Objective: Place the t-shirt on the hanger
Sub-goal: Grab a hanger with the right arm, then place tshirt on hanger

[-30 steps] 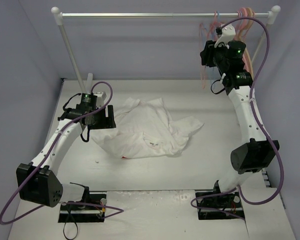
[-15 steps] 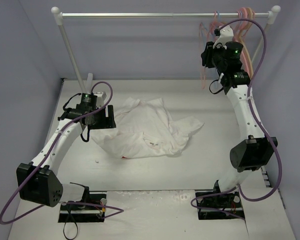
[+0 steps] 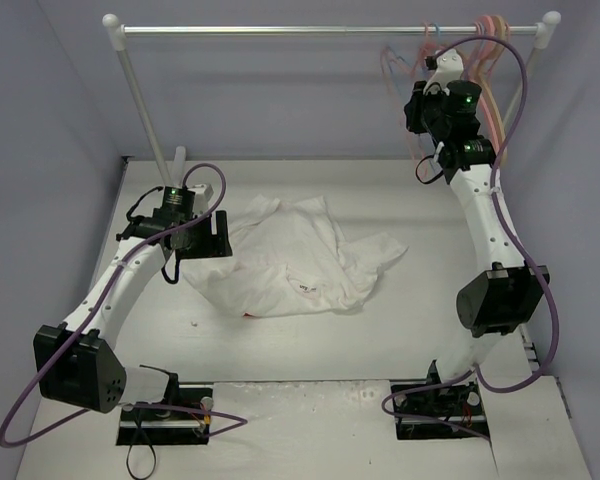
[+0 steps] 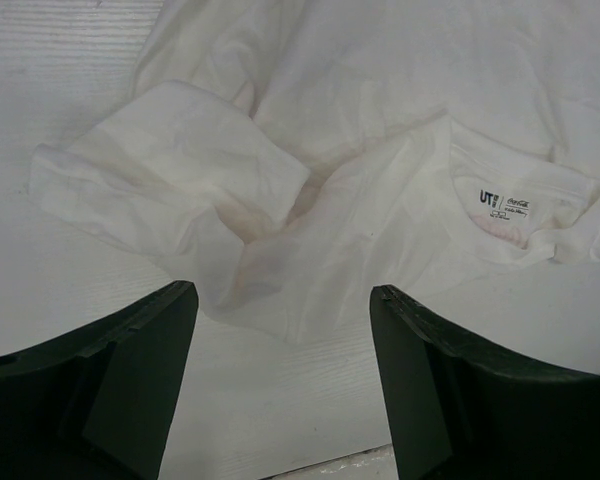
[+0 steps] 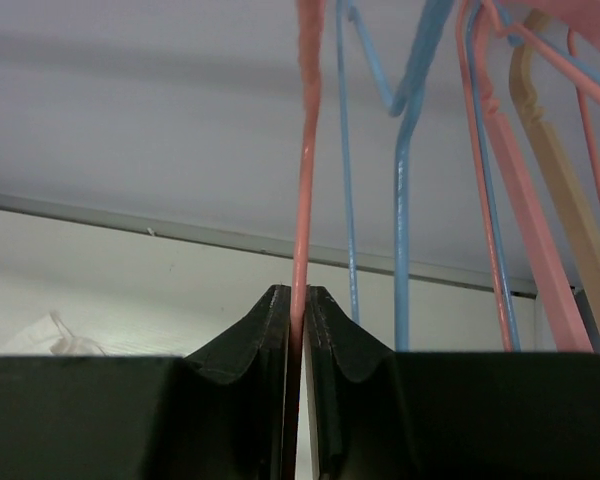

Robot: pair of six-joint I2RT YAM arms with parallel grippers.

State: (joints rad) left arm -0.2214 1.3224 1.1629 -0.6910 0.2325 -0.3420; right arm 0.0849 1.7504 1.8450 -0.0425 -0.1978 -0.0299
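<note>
t-shirt (image 3: pixel 300 260): 1 | clothes rail (image 3: pixel 280 30): 1 | robot arms (image 3: pixel 120 285): 2 | red wire hanger (image 5: pixel 305 150): 1 | other hangers (image 5: pixel 520 200): several, number unclear

The t-shirt (image 3: pixel 300 255) lies crumpled on the surface (image 3: pixel 410 320), about in the middle and a little toward the left edge. The left gripper (image 4: pixel 280 300) is above the t-shirt's left border, with a folded sleeve before it and the collar label (image 4: pixel 505 203) to the right. A rail (image 3: pixel 330 30) runs above the far edge of the surface, from the far-left corner to the far-right corner. The hanger (image 5: pixel 305 150) hangs near the right end of the rail, and its wire stands between the fingers of the right gripper (image 5: pixel 297 300). The other hangers (image 5: pixel 510 150) hang just to the right of it.
</note>
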